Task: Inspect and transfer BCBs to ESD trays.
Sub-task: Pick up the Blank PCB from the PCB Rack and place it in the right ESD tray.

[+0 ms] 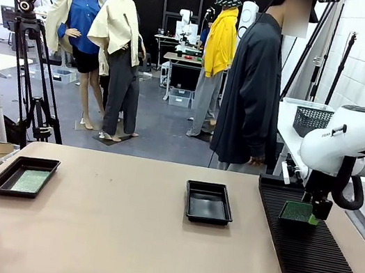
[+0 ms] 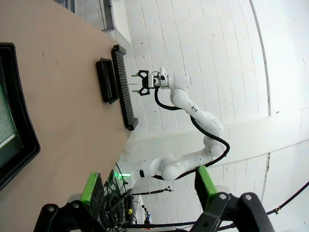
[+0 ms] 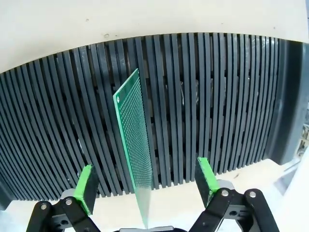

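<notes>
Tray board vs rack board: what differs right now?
Pose: the tray board lies flat; the rack board stands on edge.
Place: the tray board is in the left tray; the rack board is in a slot of the rack at right.
Gripper: the open right gripper straddles the rack board, pads off it; none surrounds the tray board.
Shared: both thin, green, rectangular.

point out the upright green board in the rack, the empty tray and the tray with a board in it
upright green board [image 3: 136,145], right wrist view, middle of its face
empty tray [image 1: 208,205], front view, its bare floor
tray with a board [image 1: 4,174], front view, its left wall
</notes>
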Motion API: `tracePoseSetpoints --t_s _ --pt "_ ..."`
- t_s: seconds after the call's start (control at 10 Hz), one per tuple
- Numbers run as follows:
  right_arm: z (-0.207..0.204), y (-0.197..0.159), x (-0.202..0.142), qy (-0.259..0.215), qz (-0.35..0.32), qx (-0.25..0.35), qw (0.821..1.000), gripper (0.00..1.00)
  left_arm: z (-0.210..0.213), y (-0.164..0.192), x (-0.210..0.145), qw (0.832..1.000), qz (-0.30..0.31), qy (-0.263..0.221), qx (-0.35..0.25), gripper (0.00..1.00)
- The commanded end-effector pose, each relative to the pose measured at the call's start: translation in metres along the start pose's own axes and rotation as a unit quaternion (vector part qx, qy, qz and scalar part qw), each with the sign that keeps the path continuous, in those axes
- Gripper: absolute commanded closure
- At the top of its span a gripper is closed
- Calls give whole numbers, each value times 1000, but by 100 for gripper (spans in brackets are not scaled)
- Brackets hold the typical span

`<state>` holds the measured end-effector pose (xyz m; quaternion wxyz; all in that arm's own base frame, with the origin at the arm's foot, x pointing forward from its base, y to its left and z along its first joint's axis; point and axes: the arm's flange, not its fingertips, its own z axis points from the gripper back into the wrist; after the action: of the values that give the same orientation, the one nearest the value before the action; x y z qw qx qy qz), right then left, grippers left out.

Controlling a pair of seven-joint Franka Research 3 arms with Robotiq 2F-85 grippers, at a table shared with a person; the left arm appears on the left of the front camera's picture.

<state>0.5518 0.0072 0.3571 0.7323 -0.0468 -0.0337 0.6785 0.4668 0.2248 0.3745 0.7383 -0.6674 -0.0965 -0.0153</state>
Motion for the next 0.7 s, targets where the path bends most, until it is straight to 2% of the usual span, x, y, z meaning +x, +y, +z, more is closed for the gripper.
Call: tracePoseSetpoints --t_s 0.0,0.3,0.4,0.6 --pt "-1 0 -5 1 14 -9 1000 0 1 -2 1 1000 -3 -1 0 0" --pt "2 -3 -7 -12 12 -4 1000 2 1 -2 1 1000 -3 -1 0 0" --pt "5 -5 -8 -18 11 -3 1000 7 1 -2 1 1000 -3 -1 0 0" --pt "7 -7 -8 -21 10 -4 1000 24 1 -2 1 1000 -3 -1 0 0"
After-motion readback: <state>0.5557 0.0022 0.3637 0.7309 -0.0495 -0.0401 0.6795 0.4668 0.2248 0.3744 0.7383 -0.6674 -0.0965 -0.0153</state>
